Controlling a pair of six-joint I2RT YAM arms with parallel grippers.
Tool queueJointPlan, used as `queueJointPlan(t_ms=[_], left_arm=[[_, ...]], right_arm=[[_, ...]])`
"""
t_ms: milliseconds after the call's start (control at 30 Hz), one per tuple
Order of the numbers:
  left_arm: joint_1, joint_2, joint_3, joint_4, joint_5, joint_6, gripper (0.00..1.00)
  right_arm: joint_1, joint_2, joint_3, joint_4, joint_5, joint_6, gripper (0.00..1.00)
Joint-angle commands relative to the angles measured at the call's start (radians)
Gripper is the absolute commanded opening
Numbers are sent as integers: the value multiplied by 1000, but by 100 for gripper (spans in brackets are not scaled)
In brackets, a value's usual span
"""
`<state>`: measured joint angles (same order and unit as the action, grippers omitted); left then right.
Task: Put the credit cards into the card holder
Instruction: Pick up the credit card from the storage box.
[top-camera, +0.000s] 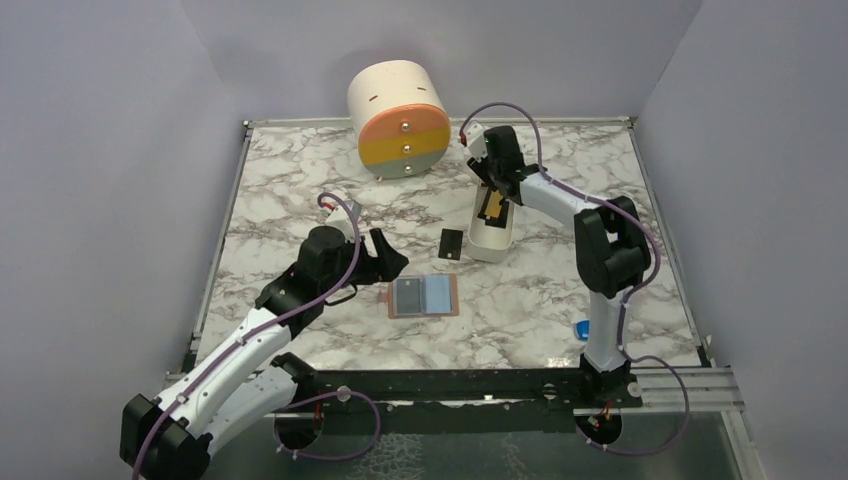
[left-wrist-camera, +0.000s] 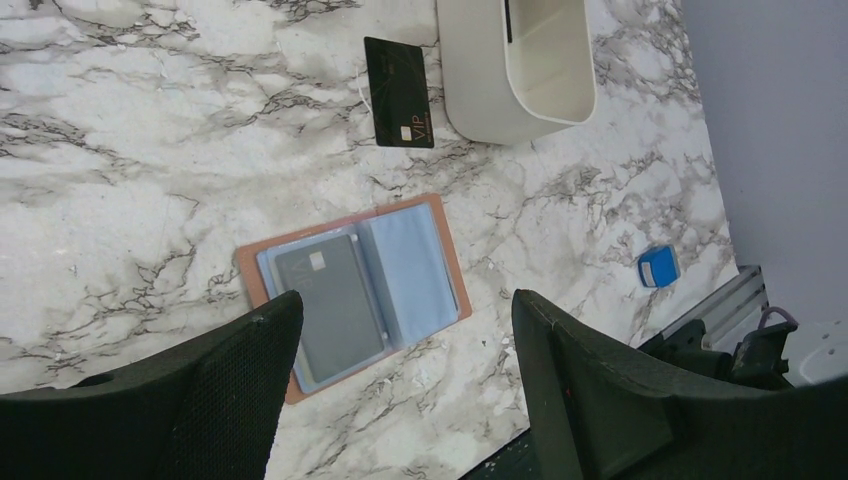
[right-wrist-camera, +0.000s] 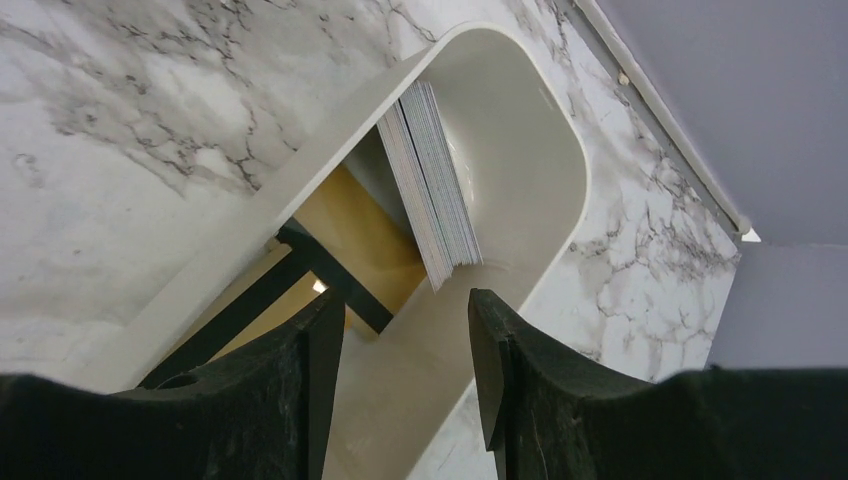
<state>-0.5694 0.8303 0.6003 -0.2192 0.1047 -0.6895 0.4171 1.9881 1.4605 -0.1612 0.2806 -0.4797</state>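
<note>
The card holder (top-camera: 424, 296) lies open on the marble table, tan border, a dark grey card (left-wrist-camera: 328, 300) in its left sleeve and a light-blue face (left-wrist-camera: 414, 270) on the right. A black card (top-camera: 451, 244) lies flat beside the white tray; it also shows in the left wrist view (left-wrist-camera: 401, 91). My left gripper (top-camera: 388, 256) is open and empty, just left of the holder (left-wrist-camera: 352, 290). My right gripper (top-camera: 495, 190) is open above the tray (right-wrist-camera: 500, 110), over a stack of cards (right-wrist-camera: 430, 185) standing on edge and a gold and black card (right-wrist-camera: 340, 245).
A long white oblong tray (top-camera: 492, 230) stands right of centre. A cream cylinder with orange, yellow and grey bands (top-camera: 398, 120) sits at the back. A small bright blue block (top-camera: 580, 328) lies by the right arm's base; the left wrist view (left-wrist-camera: 658, 267) also shows it.
</note>
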Motion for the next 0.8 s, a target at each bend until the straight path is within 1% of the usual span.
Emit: queueJointPlan(t_ms=[0,167,433,633,767], left_arm=[[5,-43,30,-32,-38,45,79],[6,-64,26,-33,-74,63,79],[8,-48,36,-32,-102,78,79],[8,-40,32,-22,-99,67,80],[8,-42,32,-22,-97,62,80]], right_arm=[[-14,89,82,105,76,-109,49],[-17,181,134,146,103,-171,49],[-22,225,134,197,122,-225,45],[-27,206,117,227,113,-240,38],[-32,199,119,228,98,-241,29]])
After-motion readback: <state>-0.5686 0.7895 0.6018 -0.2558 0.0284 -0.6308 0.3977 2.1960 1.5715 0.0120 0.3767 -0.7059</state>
